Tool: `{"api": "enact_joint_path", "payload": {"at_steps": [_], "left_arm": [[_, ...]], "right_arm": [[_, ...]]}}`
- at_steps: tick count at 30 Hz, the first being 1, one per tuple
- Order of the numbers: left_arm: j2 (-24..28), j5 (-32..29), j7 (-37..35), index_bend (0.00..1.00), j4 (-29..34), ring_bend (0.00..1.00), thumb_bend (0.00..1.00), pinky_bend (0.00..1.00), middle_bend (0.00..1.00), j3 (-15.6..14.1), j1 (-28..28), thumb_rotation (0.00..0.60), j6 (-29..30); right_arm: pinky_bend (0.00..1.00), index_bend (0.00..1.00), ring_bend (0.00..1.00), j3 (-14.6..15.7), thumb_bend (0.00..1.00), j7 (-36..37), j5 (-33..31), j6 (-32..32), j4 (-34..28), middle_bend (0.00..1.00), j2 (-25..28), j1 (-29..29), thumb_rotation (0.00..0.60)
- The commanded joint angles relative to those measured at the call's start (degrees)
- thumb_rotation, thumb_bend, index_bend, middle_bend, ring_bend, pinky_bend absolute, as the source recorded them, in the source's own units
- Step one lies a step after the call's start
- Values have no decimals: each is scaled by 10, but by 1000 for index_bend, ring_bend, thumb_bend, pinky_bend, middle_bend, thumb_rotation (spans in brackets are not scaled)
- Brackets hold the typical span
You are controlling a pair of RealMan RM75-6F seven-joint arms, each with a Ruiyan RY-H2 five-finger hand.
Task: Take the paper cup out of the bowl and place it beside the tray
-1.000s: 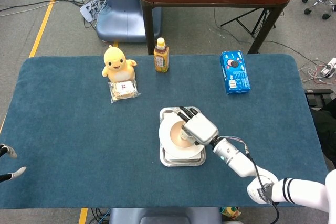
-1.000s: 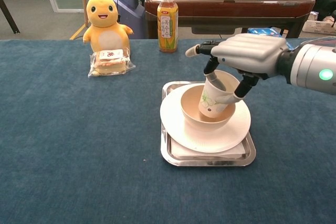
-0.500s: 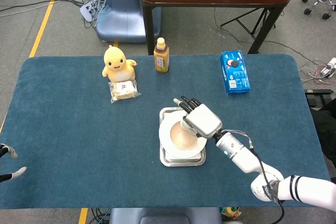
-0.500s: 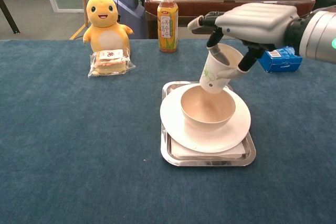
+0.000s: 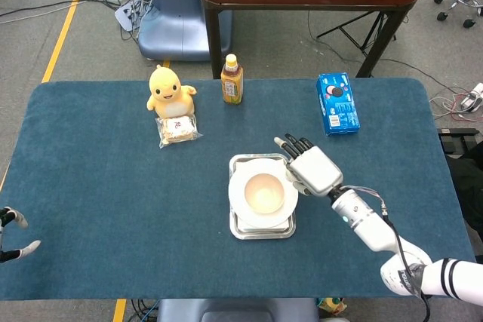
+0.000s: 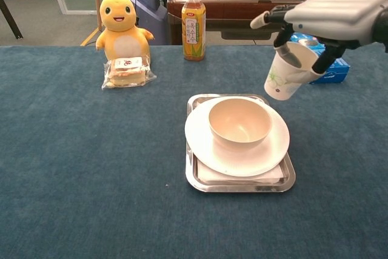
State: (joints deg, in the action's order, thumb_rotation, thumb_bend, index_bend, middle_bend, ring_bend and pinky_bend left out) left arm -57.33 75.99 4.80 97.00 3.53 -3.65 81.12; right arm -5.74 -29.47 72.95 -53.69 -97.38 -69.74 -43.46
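Observation:
My right hand [image 6: 330, 19] [image 5: 311, 169] grips the white paper cup [image 6: 287, 71] by its rim and holds it tilted in the air, above and to the right of the bowl. In the head view the hand hides the cup. The beige bowl [image 6: 240, 124] [image 5: 264, 191] stands empty on a white plate [image 6: 206, 139] in the metal tray [image 6: 242, 184] [image 5: 241, 230]. My left hand [image 5: 13, 236] shows only as fingertips at the table's left front edge, with nothing seen in it.
A yellow plush toy [image 5: 168, 90] with a wrapped snack [image 5: 178, 130] stands at the back left. A juice bottle [image 5: 232, 79] is behind the tray, and a blue cookie box [image 5: 337, 102] lies at the back right. Bare blue cloth [image 5: 355, 156] lies right of the tray.
My right hand has lifted the cup out of the bowl and carried it up and to the right, past the tray's edge. The bowl is now empty.

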Motion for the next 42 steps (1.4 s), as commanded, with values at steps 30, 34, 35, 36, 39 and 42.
{"api": "enact_joint_path", "payload": {"at_steps": [30, 34, 35, 36, 39, 42], "left_arm": [[12, 2, -23, 541, 10, 313, 0, 446, 426, -4, -2, 600, -11], [11, 1, -21, 541, 10, 313, 0, 446, 426, -4, -2, 600, -12], [11, 1, -21, 541, 10, 313, 0, 446, 426, -4, -2, 600, -13], [11, 1, -20, 541, 9, 312, 0, 446, 426, -4, -3, 600, -13], [12, 0, -21, 541, 11, 312, 0, 446, 426, -4, -3, 600, -14], [14, 1, -25, 541, 14, 313, 0, 446, 426, -4, -3, 600, -14]], "right_arm": [[177, 504, 0, 48, 216, 14, -10, 26, 68, 77, -44, 32, 600], [174, 447, 0, 48, 157, 10, -4, 13, 54, 73, -31, 37, 600], [174, 442, 0, 48, 154, 10, -2, 8, 48, 73, -25, 39, 600], [174, 434, 0, 48, 151, 10, 1, 1, 41, 73, -20, 43, 600], [173, 428, 0, 46, 148, 4, 9, -37, 8, 72, 9, 61, 600], [173, 427, 0, 47, 149, -22, 21, -87, -20, 76, 36, 84, 600]]}}
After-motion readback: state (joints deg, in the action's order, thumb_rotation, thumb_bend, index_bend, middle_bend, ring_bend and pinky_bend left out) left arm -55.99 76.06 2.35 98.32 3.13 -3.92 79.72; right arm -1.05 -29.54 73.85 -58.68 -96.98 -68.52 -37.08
